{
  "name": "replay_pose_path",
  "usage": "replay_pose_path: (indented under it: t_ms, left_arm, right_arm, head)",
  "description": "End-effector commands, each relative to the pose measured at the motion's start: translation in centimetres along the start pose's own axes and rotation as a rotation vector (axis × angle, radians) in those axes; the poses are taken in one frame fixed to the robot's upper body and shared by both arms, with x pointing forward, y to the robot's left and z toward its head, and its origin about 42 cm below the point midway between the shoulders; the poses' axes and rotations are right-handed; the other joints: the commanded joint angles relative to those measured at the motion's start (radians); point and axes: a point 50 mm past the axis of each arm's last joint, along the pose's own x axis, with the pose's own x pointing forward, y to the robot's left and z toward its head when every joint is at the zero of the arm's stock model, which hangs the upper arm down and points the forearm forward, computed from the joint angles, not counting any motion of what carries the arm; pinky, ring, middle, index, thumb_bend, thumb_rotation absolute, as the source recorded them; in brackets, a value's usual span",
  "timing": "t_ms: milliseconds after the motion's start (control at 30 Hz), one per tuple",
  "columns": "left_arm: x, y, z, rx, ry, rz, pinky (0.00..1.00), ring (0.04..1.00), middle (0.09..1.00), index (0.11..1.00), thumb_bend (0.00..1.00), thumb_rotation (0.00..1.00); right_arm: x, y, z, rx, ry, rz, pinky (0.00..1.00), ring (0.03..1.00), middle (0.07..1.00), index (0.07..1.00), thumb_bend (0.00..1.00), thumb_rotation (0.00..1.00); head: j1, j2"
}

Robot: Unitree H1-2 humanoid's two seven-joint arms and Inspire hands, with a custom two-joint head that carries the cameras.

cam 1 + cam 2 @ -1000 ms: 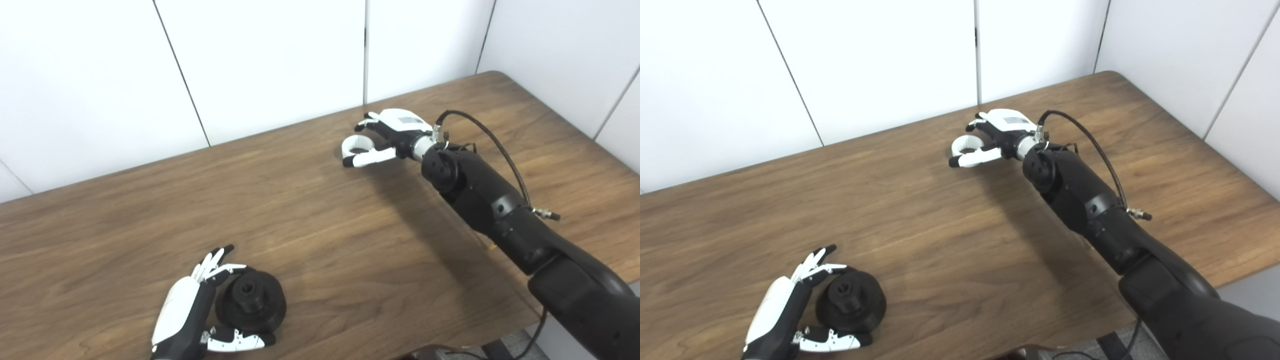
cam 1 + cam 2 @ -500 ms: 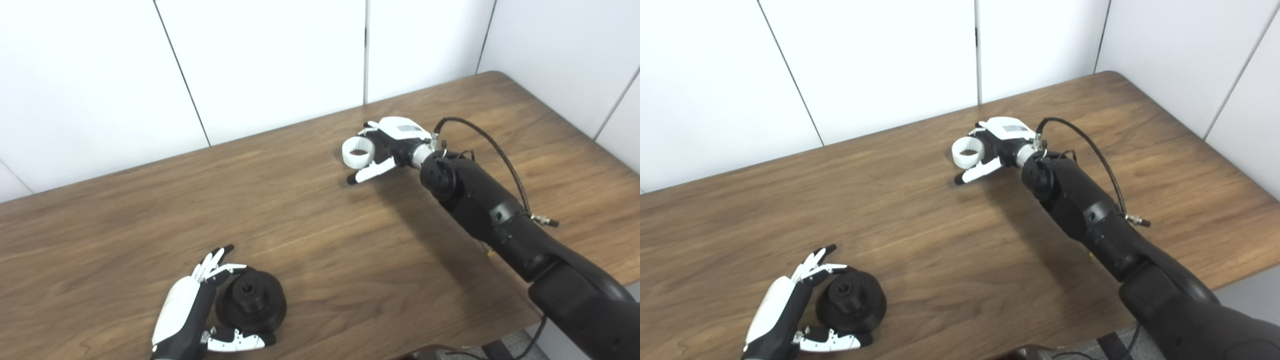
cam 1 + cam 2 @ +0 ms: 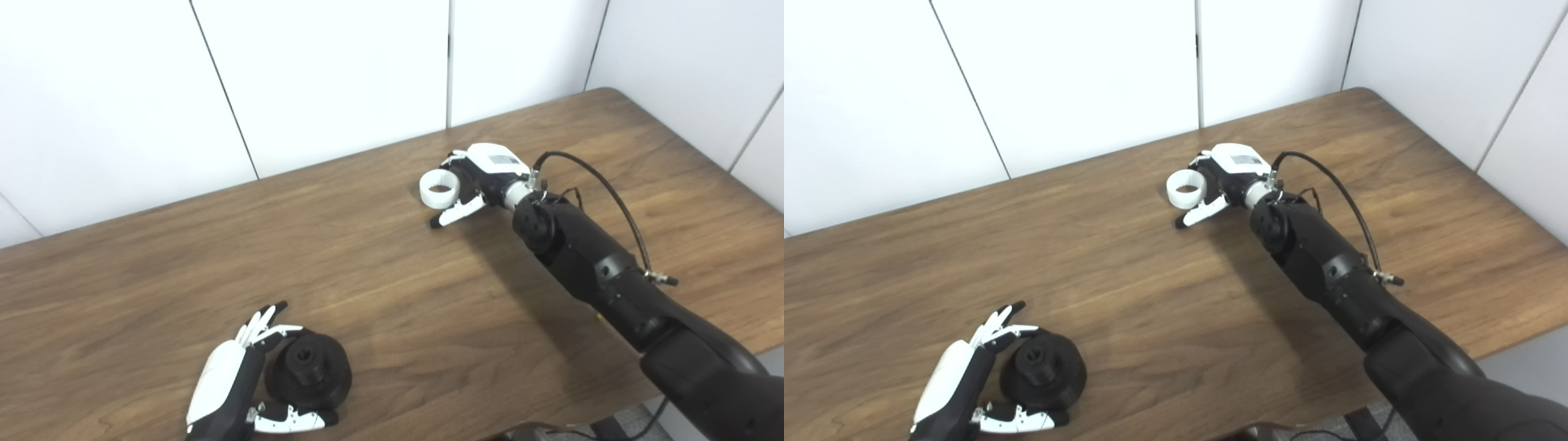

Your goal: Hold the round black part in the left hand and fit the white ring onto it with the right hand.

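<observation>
While the right robot hand closes around the white ring, the left robot hand (fingers spread) cups the black part.

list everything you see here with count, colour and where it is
round black part: 1, black, near left of the table, cupped by the left hand
white ring: 1, white, far middle of the table, between the right hand's open fingers
table: 1, brown wood grain, fills most of the view
wall panels: several, white, behind the table
cable: 1, black, looping along the right forearm
left hand: 1, white and black, near left, fingers apart around the black part
right hand: 1, white and black, far middle, closing on the ring
</observation>
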Motion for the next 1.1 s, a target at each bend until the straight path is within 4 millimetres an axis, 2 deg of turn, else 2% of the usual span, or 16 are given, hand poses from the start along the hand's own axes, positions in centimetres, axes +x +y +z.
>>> replay_pose_path:
  t_ms: [0,567,1067]
  left_arm:
    - [-0.2,0.5,0.0,0.035,0.0,-0.016,1.0,1.0,0.973,0.599,0.96,0.23]
    - [-0.2,0.4,0.3,0.04,-0.006,-0.013,1.0,1.0,0.973,0.598,0.95,0.24]
    - [-0.3,0.5,0.4,0.032,0.003,-0.015,1.0,1.0,0.972,0.601,0.95,0.25]
  right_arm:
    - [0.6,-1.4,0.3,0.0,-0.012,-0.068,0.85,0.903,0.911,0.765,0.88,0.48]
    - [0.0,0.7,0.2,0.126,0.058,-0.153,0.84,0.865,0.875,0.719,0.8,0.49]
    - [-0.2,2.0,0.5,0.145,0.033,-0.222,0.79,0.823,0.833,0.62,0.72,0.3]
  head:
    - [0.001,0.001]
    - [0.011,0.012]
    - [0.014,0.018]
